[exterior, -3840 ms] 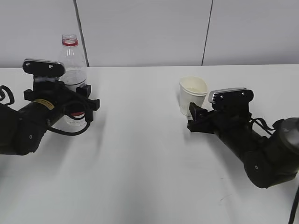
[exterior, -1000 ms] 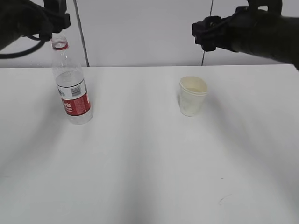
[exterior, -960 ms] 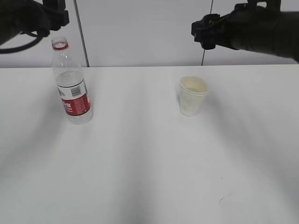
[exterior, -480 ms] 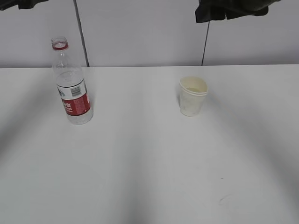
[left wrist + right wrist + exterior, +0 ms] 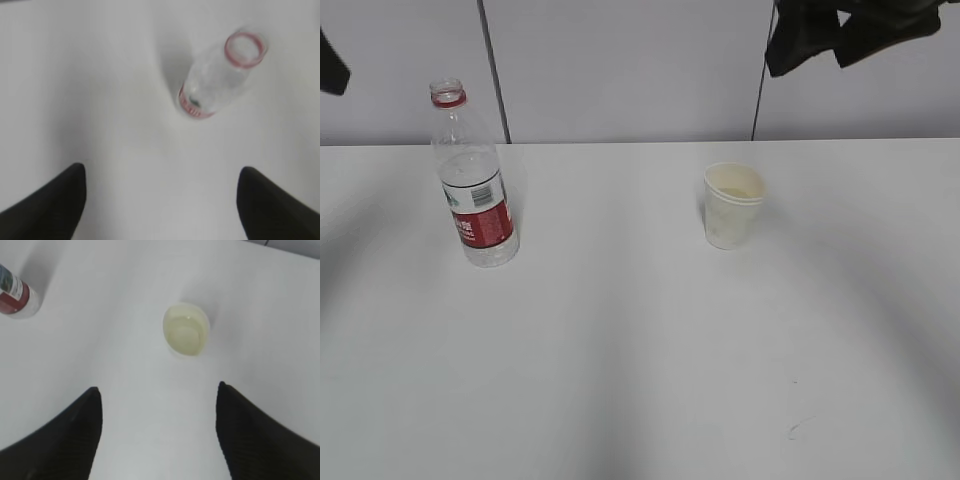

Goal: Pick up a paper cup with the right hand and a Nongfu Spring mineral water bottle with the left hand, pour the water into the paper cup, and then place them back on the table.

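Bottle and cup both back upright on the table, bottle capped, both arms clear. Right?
Not quite: the bottle has no cap. The left wrist view looks straight down its open red-ringed neck. The rest holds: it and the cup stand upright on the table, neither one held.

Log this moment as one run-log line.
bottle: upright on table | paper cup: upright on table | left end effector: open, empty | right end effector: open, empty

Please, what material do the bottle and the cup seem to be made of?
The bottle looks like clear, glossy thin plastic: the wall shows through it, and a printed red-and-white label wraps it. The cup looks like matte white paper: opaque, with a rolled rim and cream inside.
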### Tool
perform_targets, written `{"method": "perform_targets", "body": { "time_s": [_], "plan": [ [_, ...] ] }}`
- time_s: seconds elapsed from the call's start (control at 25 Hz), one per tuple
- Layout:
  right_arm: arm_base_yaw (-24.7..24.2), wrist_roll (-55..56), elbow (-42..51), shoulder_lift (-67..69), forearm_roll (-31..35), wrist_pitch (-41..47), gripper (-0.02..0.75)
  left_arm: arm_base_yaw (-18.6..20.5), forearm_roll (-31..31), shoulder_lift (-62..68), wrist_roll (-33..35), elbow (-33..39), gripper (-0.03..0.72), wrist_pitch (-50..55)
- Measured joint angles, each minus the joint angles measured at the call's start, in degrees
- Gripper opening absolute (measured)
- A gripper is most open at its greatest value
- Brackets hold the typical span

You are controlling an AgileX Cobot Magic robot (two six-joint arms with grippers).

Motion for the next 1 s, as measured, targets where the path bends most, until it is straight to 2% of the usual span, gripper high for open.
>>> {"method": "perform_targets", "body": {
  "time_s": [0.12,0.28,0.52,0.8,1.0],
  "plan": [
    [0.0,0.3,0.0,0.0,0.0,4.5,0.529,0.0,7.7,0.6,-5.1,-1.6,0.562,9.0],
    [0.0,0.7,-0.1,0.0,-0.7,11.0,0.529,0.1,12.4,2.5,-8.1,-1.8,0.562,14.4],
    [-0.4,2.1,-0.1,-0.1,-5.0,12.5,0.530,0.1,12.3,3.0,-10.8,-1.9,0.562,14.8],
    [-0.1,2.2,0.6,-1.1,-5.0,12.6,0.529,0.1,10.4,2.8,-11.2,-1.7,0.562,14.8],
    [-0.1,2.2,5.5,-6.2,-3.3,12.6,0.529,0.1,7.6,-1.3,-11.2,1.2,0.562,14.8]
  ]
}}
